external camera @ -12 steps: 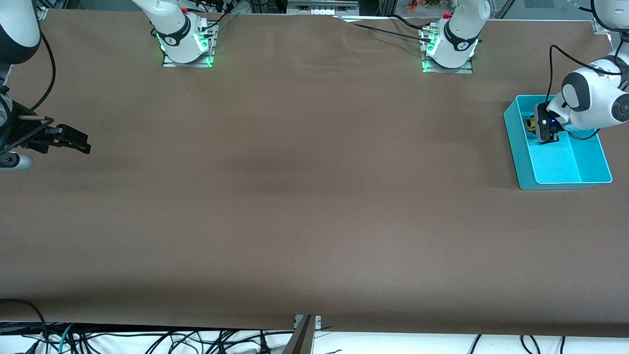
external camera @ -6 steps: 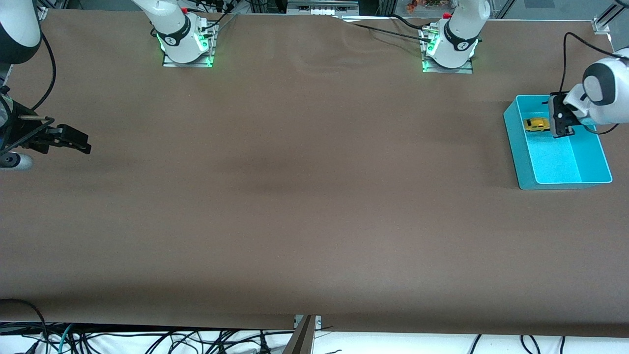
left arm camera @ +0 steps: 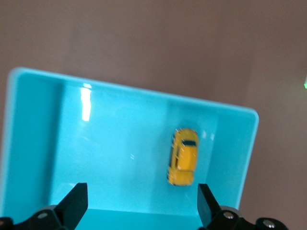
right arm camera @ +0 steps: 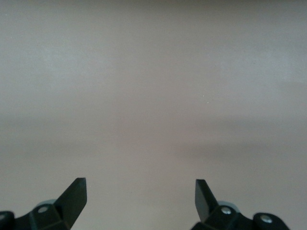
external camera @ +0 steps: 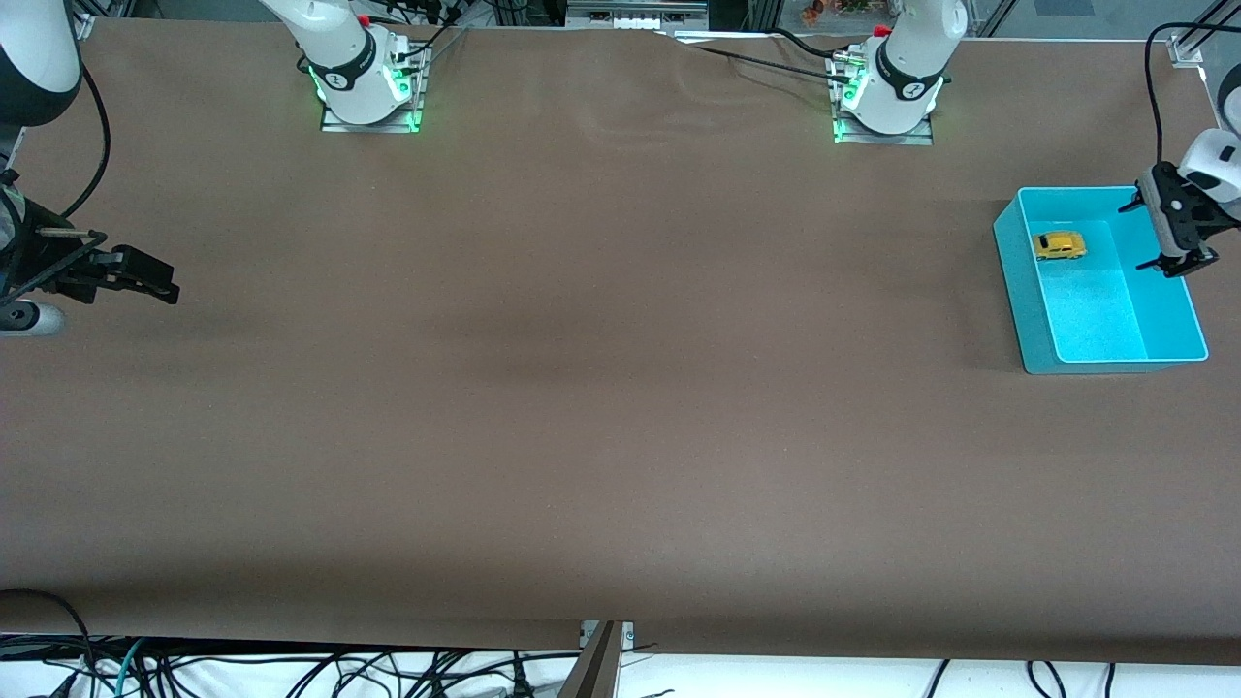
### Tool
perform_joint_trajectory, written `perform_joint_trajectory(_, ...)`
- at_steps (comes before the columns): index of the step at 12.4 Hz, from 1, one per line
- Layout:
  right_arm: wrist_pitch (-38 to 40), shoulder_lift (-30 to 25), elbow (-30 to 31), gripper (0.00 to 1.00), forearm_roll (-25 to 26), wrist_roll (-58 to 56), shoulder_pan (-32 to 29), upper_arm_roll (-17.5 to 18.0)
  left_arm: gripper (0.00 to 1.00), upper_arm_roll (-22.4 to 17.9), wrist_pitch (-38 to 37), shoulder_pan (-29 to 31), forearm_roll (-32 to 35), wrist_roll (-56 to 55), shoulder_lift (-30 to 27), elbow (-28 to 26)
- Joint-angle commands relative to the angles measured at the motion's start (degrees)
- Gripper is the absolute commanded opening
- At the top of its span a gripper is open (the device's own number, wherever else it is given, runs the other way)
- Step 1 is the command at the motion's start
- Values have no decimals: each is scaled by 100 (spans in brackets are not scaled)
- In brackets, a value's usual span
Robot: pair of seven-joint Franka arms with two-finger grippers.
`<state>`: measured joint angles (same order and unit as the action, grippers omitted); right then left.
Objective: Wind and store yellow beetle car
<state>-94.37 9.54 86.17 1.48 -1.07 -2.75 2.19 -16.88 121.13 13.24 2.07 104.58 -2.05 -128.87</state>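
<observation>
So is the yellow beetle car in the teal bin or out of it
In. The yellow beetle car sits on its wheels on the teal bin floor, with the open left gripper clear of it.

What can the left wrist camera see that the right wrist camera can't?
Only the left wrist view shows the small yellow beetle toy car lying inside the teal plastic bin, with the open left claw above it. Only the right wrist view shows the open right claw, which waits over bare table. Both share the brown table covering.
</observation>
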Motion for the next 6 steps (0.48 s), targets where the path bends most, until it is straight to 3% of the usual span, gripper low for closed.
perform_joint_trajectory(1,-2,83,-118,100,90,46,3,18,100,228,-475,-138,-462,-1048,-6,624)
perform_joint_trajectory(4,-3,100,-118,100,90,28,-32,1,100,614,-1510,-173,-926,-2763,414,1853)
perform_joint_trajectory(6,-3,118,-118,100,90,37,-41,-8,100,1096,-1715,-164,-929,-4323,312,2032)
